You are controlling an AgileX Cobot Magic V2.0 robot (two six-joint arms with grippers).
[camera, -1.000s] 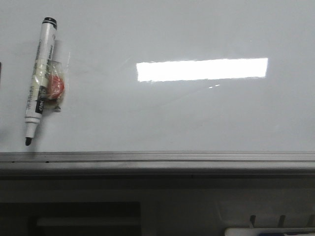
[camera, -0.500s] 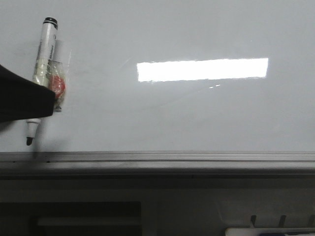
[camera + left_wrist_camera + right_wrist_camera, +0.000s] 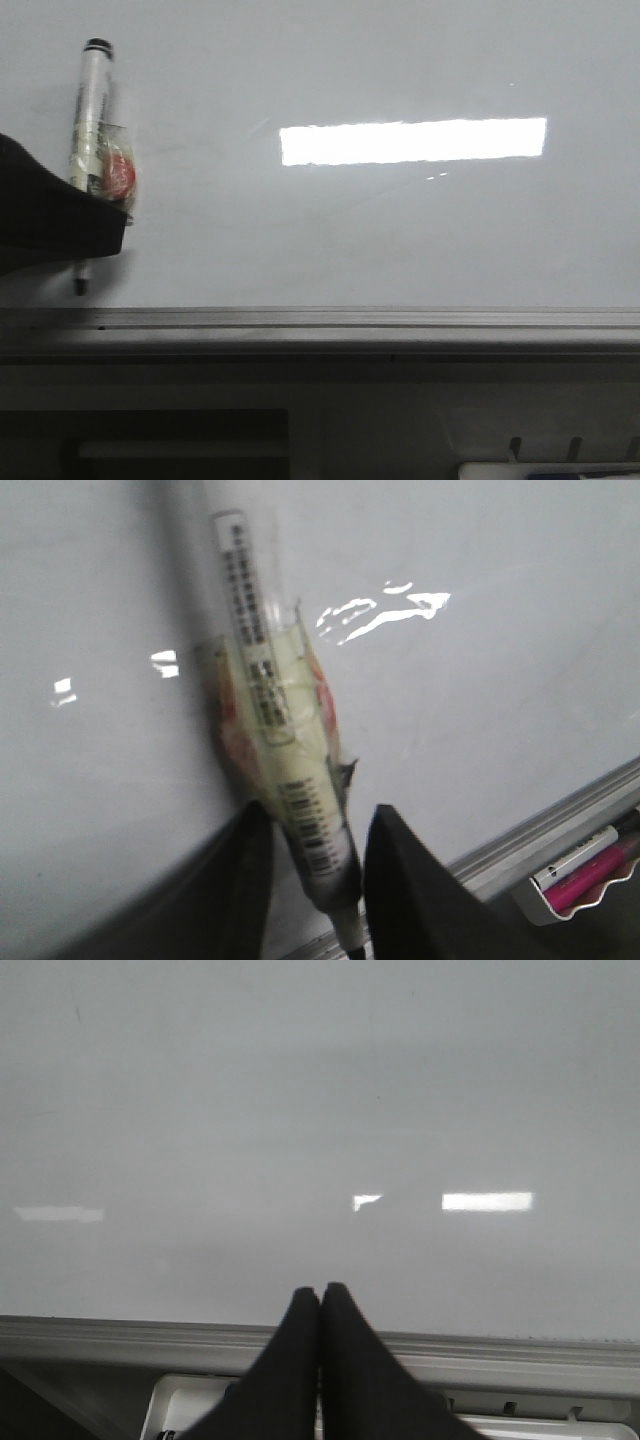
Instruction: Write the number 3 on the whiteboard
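Observation:
The whiteboard (image 3: 400,230) is a glossy pale grey surface; the number 3 is out of view on it. A white marker pen (image 3: 92,110) with a black tip lies at the board's left side, and a red piece (image 3: 120,172) is wrapped onto it in clear film. My left gripper (image 3: 100,235) comes in from the left over the pen's lower half. In the left wrist view this gripper (image 3: 320,820) is open, its fingers straddling the pen (image 3: 265,680) with a narrow gap on each side. My right gripper (image 3: 320,1292) is shut and empty near the board's front rail.
A grey metal rail (image 3: 320,322) runs along the board's near edge. Below it, a tray (image 3: 590,870) holds a pink marker, and a white tray (image 3: 545,470) sits at the lower right. A bright light reflection (image 3: 412,140) lies mid-board.
My left gripper came in from the left and now covers the pen's lower half. The pen has turned more upright, its tip shifted to the right.

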